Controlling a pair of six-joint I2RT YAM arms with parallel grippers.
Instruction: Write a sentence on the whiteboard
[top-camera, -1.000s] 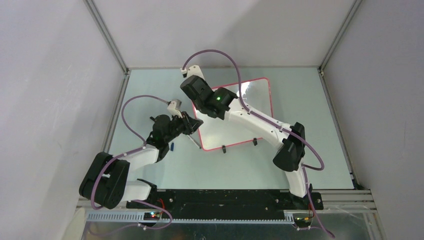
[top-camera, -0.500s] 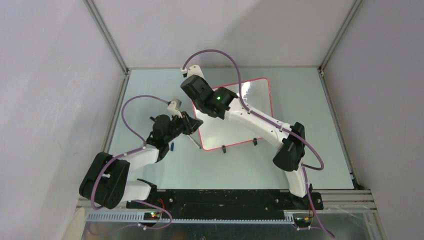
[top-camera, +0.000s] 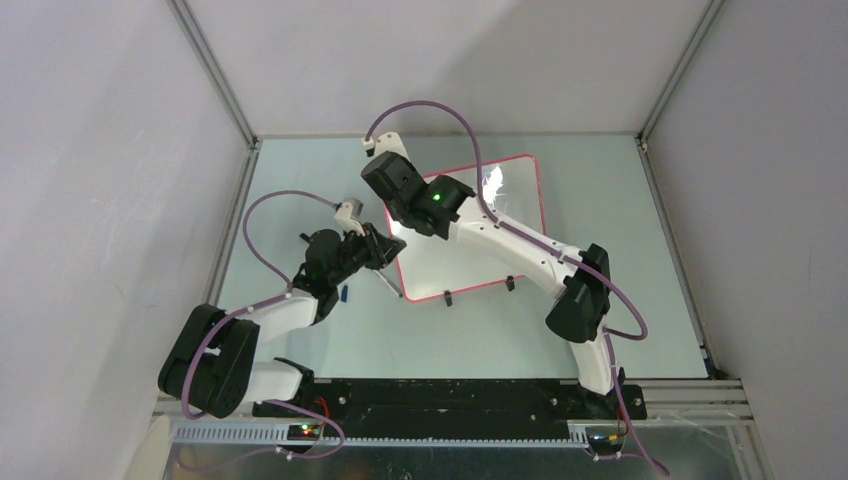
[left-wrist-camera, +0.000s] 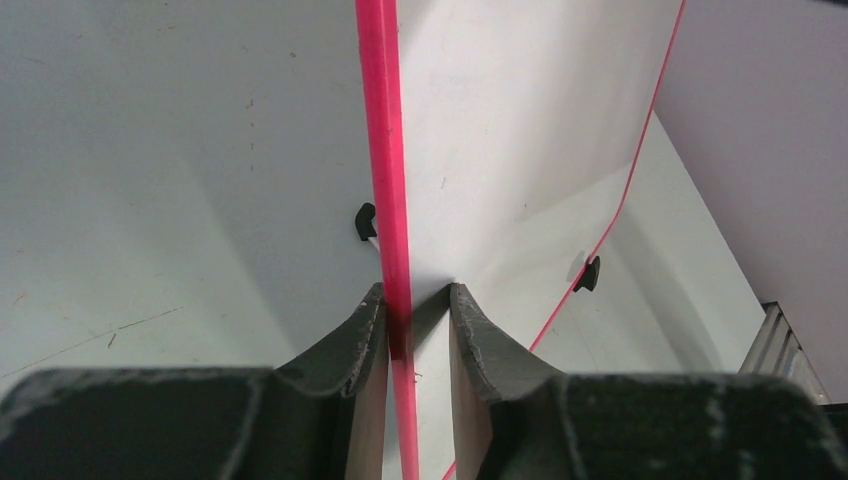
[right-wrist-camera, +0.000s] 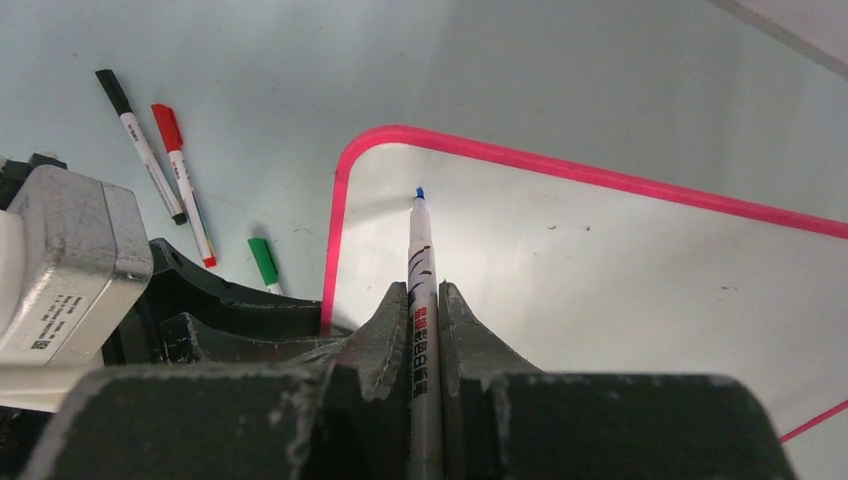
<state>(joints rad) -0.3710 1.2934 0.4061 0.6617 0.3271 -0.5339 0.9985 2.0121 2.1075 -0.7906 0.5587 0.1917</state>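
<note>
Lettering: no sentence to see. The whiteboard (right-wrist-camera: 620, 290) is bare glossy white in every view, not one blue stroke.
Board position: directly below and ahead of the right gripper (right-wrist-camera: 425, 292), with one edge running between the fingers of the left gripper (left-wrist-camera: 415, 300).
Marker: the blue-tipped marker (right-wrist-camera: 420, 250) juts forward from the right gripper, tip at the board's rounded corner. Touching or hovering? I cannot tell.
Right grip: clamped tight on the marker barrel.
Left grip: jaws drawn narrow astride the red frame (left-wrist-camera: 383, 150), seemingly steadying the board.
Progress: setup looks done, and all the writing is left.
Spares: a black pen (right-wrist-camera: 140, 150), a red pen (right-wrist-camera: 185, 185) and a green pen end (right-wrist-camera: 265, 262) lie on the table (right-wrist-camera: 600, 80), off to the right gripper's left.
</note>
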